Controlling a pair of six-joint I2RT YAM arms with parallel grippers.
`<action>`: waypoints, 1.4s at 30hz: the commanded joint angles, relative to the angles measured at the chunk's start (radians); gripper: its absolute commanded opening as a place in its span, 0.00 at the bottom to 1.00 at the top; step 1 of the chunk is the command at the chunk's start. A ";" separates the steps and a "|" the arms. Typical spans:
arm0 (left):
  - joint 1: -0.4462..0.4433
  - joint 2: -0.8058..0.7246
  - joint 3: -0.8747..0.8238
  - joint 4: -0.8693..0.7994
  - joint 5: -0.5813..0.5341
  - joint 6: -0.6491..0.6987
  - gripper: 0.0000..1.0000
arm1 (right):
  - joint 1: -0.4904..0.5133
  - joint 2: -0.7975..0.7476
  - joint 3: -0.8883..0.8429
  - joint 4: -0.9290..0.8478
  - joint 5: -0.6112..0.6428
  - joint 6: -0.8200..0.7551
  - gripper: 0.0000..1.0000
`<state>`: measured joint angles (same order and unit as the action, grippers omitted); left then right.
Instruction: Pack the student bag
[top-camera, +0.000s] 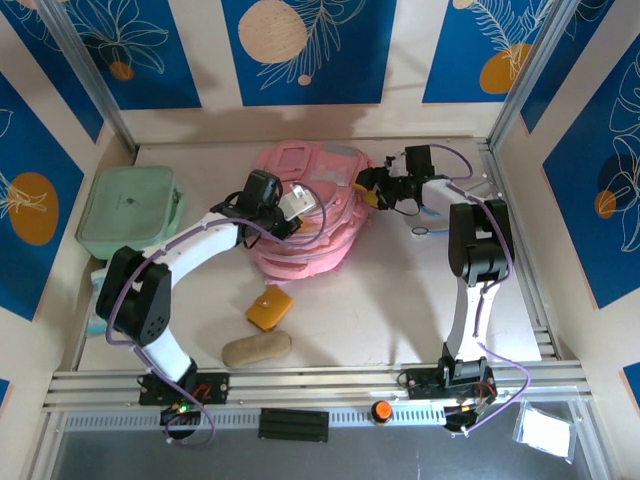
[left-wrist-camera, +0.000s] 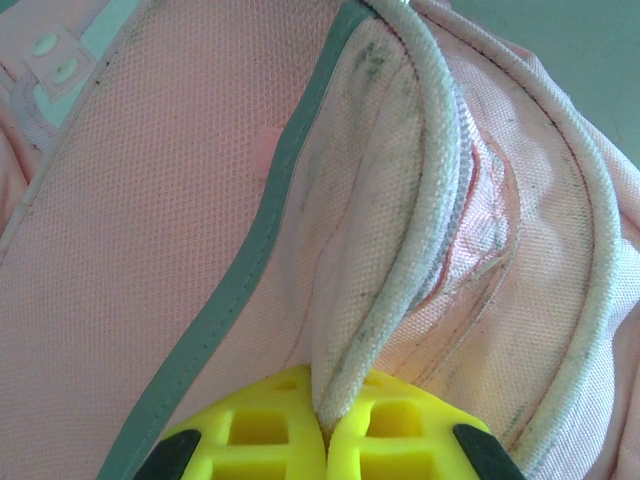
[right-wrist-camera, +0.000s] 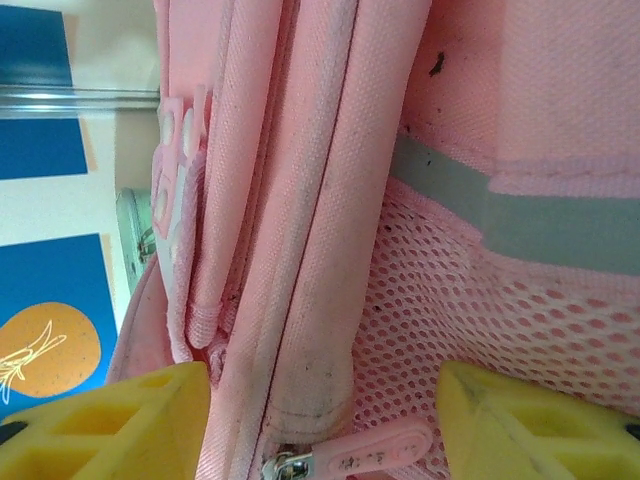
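Student bag (top-camera: 310, 250) mid-table, lying between the 2 pincers.
Left pincer (left-wrist-camera: 325, 432) clamped on bag's piped rim (left-wrist-camera: 420, 230).
Right pincer (right-wrist-camera: 325, 420) has jaws apart, astride the zip seam; zip pull (right-wrist-camera: 365, 457) sits between its fingers.
Step, likely: opening a pocket.
Next: right pincer closes on pull and draws it along seam, with left pincer bracing.
Hidden: bag interior, and whether zip is open.
Mint case (top-camera: 128, 210) well left of left pincer; orange item (top-camera: 270, 307) and tan item (top-camera: 257, 348) on base side of it, unpacked, identity unclear.
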<state>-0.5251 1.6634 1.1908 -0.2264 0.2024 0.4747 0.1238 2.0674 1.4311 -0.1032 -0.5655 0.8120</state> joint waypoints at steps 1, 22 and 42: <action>-0.001 -0.031 0.011 0.054 0.072 -0.037 0.01 | 0.026 0.041 0.020 0.008 -0.083 0.022 0.63; -0.001 -0.001 0.029 0.028 0.043 -0.030 0.02 | -0.014 -0.080 -0.153 0.259 -0.274 0.121 0.54; -0.001 0.012 0.041 0.011 0.060 -0.028 0.02 | -0.027 -0.069 -0.145 0.150 -0.254 0.010 0.24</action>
<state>-0.5243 1.6749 1.1919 -0.2317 0.2104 0.4686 0.0929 2.0129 1.2613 0.1093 -0.8074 0.8608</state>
